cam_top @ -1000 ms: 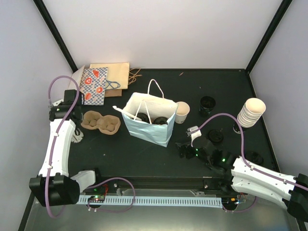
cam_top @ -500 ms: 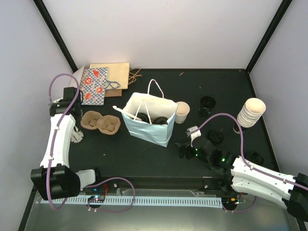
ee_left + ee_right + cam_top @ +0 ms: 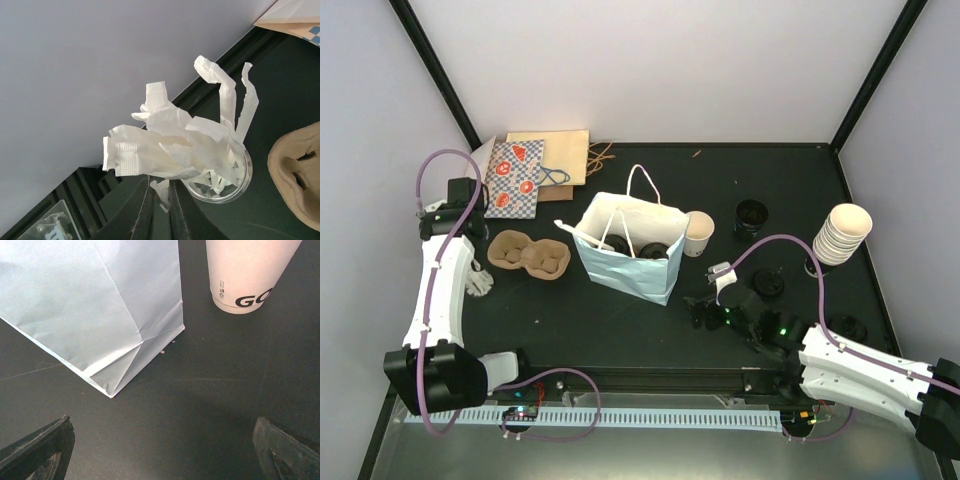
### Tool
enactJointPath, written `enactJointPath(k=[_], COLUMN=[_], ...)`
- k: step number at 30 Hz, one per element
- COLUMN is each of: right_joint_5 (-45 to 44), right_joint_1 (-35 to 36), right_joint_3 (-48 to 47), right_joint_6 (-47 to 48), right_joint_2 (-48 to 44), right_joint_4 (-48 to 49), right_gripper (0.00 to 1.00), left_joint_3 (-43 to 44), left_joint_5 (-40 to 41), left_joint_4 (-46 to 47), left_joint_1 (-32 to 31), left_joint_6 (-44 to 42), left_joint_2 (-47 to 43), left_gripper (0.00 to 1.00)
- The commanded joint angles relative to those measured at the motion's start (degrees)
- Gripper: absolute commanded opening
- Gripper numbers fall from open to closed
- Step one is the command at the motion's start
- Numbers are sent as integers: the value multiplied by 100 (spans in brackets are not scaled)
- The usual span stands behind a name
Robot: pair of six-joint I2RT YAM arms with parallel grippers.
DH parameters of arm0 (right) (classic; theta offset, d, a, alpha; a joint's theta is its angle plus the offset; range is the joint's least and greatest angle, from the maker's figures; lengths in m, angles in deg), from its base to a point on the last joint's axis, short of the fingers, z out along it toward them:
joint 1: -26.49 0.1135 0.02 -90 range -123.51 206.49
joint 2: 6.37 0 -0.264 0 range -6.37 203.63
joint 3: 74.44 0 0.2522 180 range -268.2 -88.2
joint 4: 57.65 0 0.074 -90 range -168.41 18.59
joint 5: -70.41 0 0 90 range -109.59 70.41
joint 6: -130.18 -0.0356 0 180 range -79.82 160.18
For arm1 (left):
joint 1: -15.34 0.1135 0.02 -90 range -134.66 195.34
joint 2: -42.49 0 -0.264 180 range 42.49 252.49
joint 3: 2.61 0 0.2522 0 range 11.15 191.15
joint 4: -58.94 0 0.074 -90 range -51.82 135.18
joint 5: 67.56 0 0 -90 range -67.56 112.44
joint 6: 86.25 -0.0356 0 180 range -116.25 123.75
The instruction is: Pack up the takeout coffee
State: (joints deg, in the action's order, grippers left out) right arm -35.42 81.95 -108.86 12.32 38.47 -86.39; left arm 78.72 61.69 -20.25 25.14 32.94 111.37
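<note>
My left jaws have just narrowed onto a strip of the napkins in the clear cup at nine o'clock of the worktop. My right jaws hang wide. The lidded coffees sit inside the blue bag, so I judge the extras come next.

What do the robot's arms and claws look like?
The left arm and right arm are white tubes with chunky black joints. A purple cable loops along each one. Tiny green lights glow on the right arm. The left claw and right claw have two dark, flat fingers each.
</note>
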Motion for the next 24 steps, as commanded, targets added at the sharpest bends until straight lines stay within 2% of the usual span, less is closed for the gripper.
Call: enactJointPath(k=[1, 3, 17, 24], right_joint_5=[24, 23, 18, 24], right_joint_1=[-19, -18, -18, -18], right_joint_3=[-148, -141, -131, -112], right_joint_6=[46, 48, 44, 50], right_joint_2=[-28, -36, -72, -129], right_joint_4=[130, 135, 136, 151], right_gripper=[100, 100, 100, 100], left_joint_3=[323, 359, 1039, 1679], left_joint_5=[163, 91, -866, -1983], left_joint_4=[16, -34, -645, -807], left_joint_1=[65, 61, 53, 44], left_joint_6=[32, 36, -3, -41], left_joint_2=[-60, -50, -459, -1027], left_gripper=[5, 2, 2, 2])
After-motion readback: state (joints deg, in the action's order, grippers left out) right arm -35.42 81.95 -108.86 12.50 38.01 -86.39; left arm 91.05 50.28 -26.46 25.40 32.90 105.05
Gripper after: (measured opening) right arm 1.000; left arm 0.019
